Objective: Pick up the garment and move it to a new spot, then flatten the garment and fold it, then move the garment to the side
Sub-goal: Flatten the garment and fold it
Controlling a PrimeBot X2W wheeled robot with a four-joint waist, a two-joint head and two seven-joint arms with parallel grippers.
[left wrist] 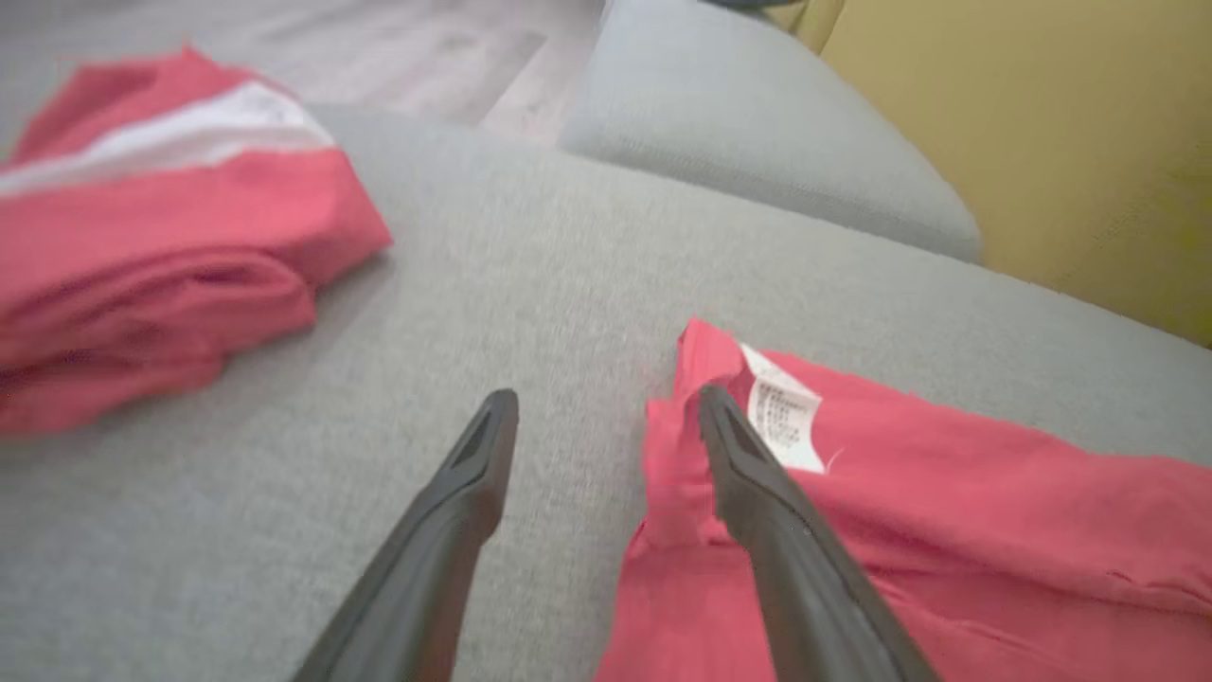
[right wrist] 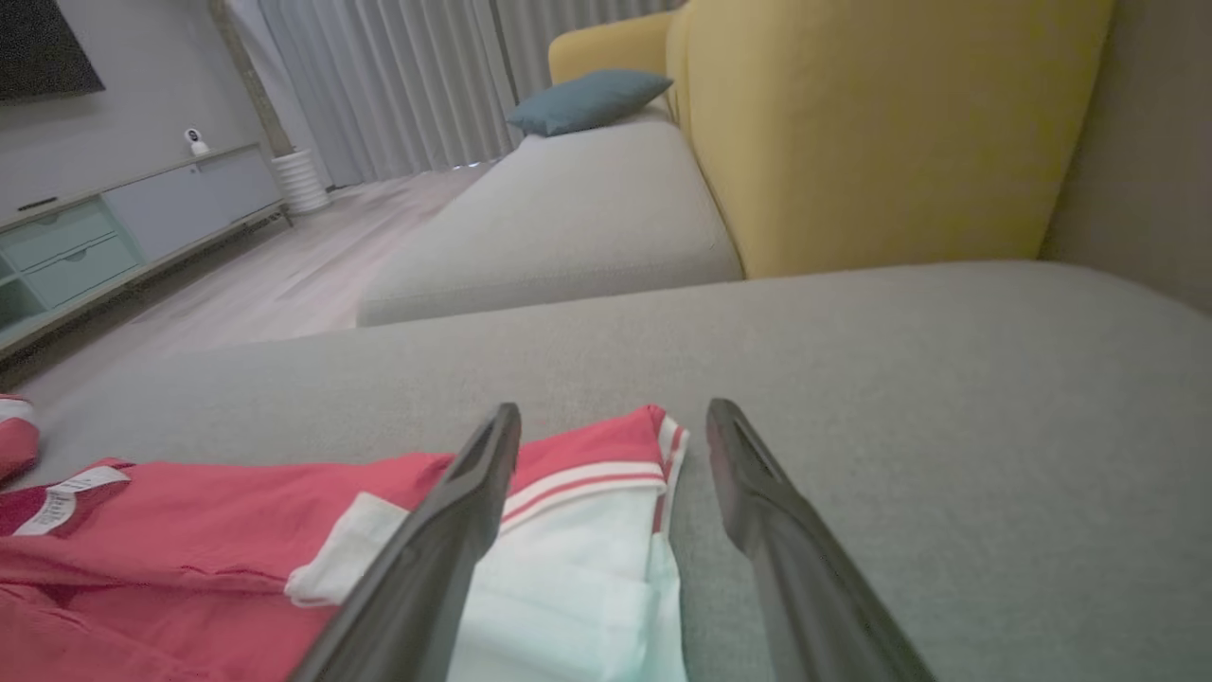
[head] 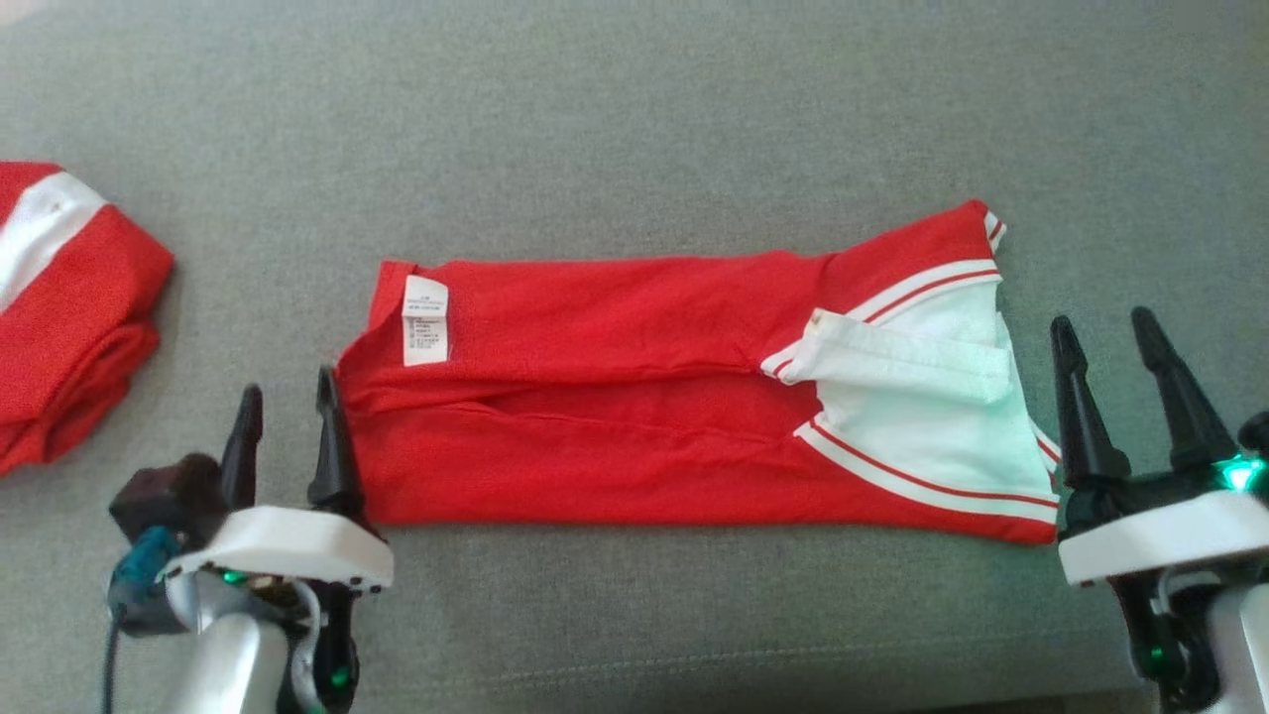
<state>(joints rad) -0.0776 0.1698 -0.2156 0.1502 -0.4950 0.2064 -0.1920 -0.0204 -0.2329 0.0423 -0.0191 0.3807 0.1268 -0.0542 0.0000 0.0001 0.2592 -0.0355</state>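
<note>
The garment [head: 634, 397] is a red shirt with white panels and a white label, folded into a long strip across the grey cushion [head: 634, 119]. My left gripper [head: 288, 407] stands open at its left end, one finger over the cloth's edge, nothing held. In the left wrist view the garment [left wrist: 947, 511] lies to the right, with the left gripper [left wrist: 606, 403] open and its right finger over the red edge. My right gripper [head: 1100, 332] stands open just off the white right end. The right wrist view shows the garment [right wrist: 284, 530] under the open right gripper [right wrist: 615, 417].
A second red and white garment [head: 69, 297] lies bunched at the far left, its folds [left wrist: 161, 246] also in the left wrist view. Behind are a yellow sofa back [right wrist: 881, 123], another grey seat [right wrist: 559, 218] with a teal pillow [right wrist: 587, 99], and a wooden floor.
</note>
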